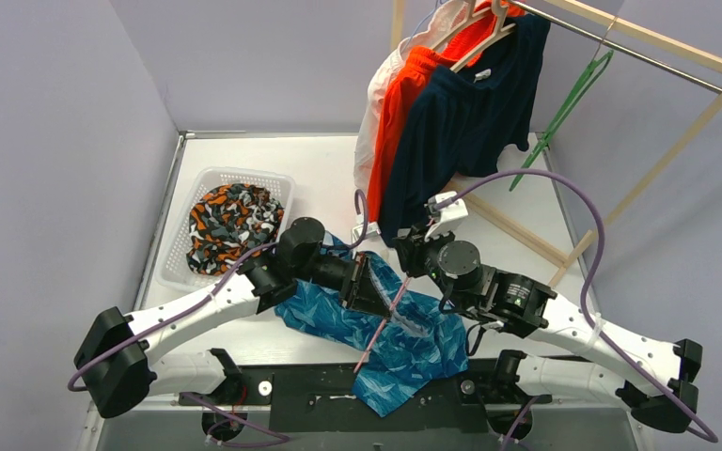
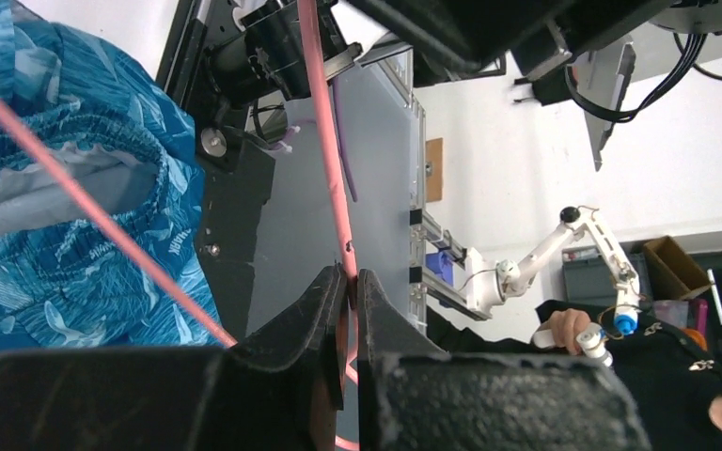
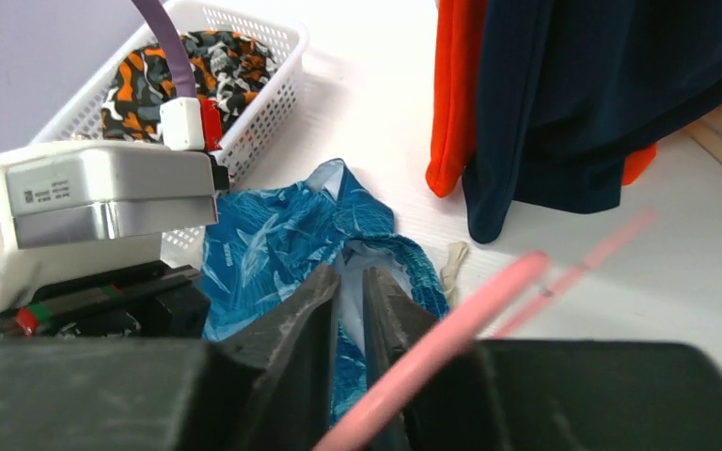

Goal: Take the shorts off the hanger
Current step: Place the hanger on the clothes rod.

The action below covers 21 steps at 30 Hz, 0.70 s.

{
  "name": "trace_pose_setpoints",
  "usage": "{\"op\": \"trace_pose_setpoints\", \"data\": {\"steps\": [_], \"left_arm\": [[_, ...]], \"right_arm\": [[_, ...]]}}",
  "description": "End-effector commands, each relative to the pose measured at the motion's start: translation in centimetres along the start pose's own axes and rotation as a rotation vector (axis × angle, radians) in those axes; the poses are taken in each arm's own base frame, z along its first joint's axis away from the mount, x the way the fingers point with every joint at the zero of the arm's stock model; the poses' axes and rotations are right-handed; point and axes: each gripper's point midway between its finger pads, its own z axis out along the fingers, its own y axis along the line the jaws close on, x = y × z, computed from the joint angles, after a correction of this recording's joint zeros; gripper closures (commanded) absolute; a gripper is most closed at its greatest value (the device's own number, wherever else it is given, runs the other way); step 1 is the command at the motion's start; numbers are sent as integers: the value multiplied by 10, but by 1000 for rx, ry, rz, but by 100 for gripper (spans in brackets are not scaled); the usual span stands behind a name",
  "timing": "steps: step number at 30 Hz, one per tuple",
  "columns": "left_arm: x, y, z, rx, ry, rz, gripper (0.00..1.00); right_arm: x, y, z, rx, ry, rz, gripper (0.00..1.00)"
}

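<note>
Our blue shorts (image 1: 404, 343) lie on the table just beside the basket (image 1: 244, 172), with the hanger (image 1: 376, 336) held in the air above them. Our left gripper (image 2: 353, 277) is pinched tight on the hanger, we think to hold it steady. Our right gripper (image 3: 351, 277) has its fingers almost together over the shorts. We cannot tell if it has the hanger yet. We think it is there to take hold of the hanger.

The setting is a robotics lab. A white table (image 1: 338, 169) is boxed in by plain lavender screens (image 1: 56, 141), with a bare wooden rack (image 1: 658, 169) of shorts (image 1: 470, 122) at its far right. The left wrist view catches another small white robot arm (image 2: 545, 252) and a person in dark clothes (image 2: 658, 376) in the room outside.
</note>
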Motion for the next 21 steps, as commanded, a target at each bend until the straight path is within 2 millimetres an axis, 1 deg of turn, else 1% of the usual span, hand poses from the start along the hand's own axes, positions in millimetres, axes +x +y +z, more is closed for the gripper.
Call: {"op": "trace_pose_setpoints", "data": {"steps": [1,3,4,6,9,10,11,13,14,15,17,20,21], "left_arm": [[-13,-28,-10,113,-43,80,100],[-16,-27,-12,114,-56,63,100],[-17,-26,-13,115,-61,60,100],[-19,-24,-14,108,-69,55,77],[-21,-21,-16,78,-76,68,52],[-21,-18,-17,49,-77,79,46],[-21,-15,-19,10,-75,84,42],[-23,-2,-26,-115,-93,108,32],[-25,7,-31,-201,-110,121,30],[-28,16,-38,-284,-130,121,29],[-33,24,-50,-405,-190,114,29],[-47,24,-64,-503,-369,101,29],[-51,20,-63,-492,-415,93,29]], "right_arm": [[-21,3,-6,-47,-85,32,90],[-24,1,-7,-37,-85,30,98],[-25,0,-8,-29,-82,28,100],[-26,-2,-6,-4,-72,24,100],[-23,-7,-3,46,-41,21,100],[-22,-11,-2,79,-31,25,100],[-20,-17,-1,121,-21,28,100],[-19,-25,1,189,-5,31,100],[-19,-28,1,218,-1,41,100],[-18,-29,3,240,5,48,100],[-17,-30,6,263,7,58,100],[-18,-33,8,345,-3,70,100],[-16,-35,9,385,-6,60,100]]}}
